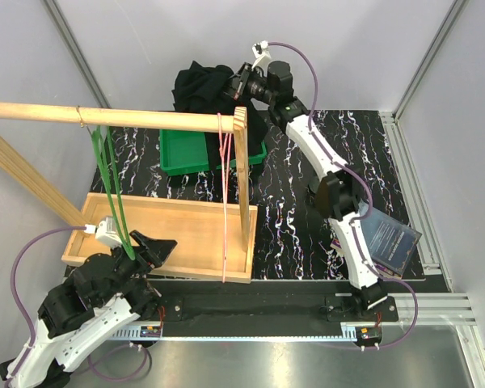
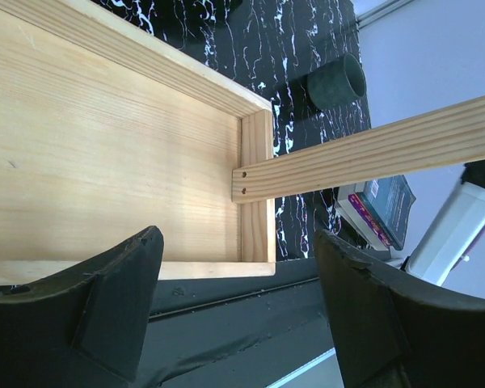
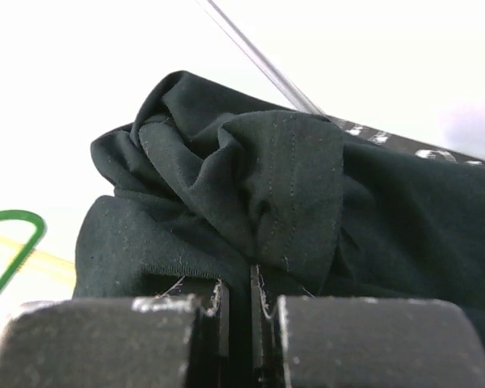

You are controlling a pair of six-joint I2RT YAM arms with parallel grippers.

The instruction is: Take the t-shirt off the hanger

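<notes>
The black t-shirt [image 1: 202, 85] is bunched up at the back of the table, above the green bin [image 1: 186, 153]. My right gripper [image 1: 241, 85] is shut on a fold of it; in the right wrist view the cloth [image 3: 259, 178] is pinched between the closed jaws [image 3: 241, 287]. A bare green hanger [image 1: 109, 174] hangs from the wooden rod [image 1: 145, 120] at the left, and a bare red hanger [image 1: 225, 178] hangs near the right post. My left gripper [image 1: 149, 250] is open and empty at the wooden tray's near edge, also seen in the left wrist view [image 2: 238, 250].
The wooden tray [image 1: 186, 234] lies under the rack, its floor bare in the left wrist view [image 2: 105, 145]. The rack's post [image 2: 372, 153] crosses that view. A black cylinder [image 2: 337, 81] and a book [image 1: 392, 242] lie on the black marbled table at the right.
</notes>
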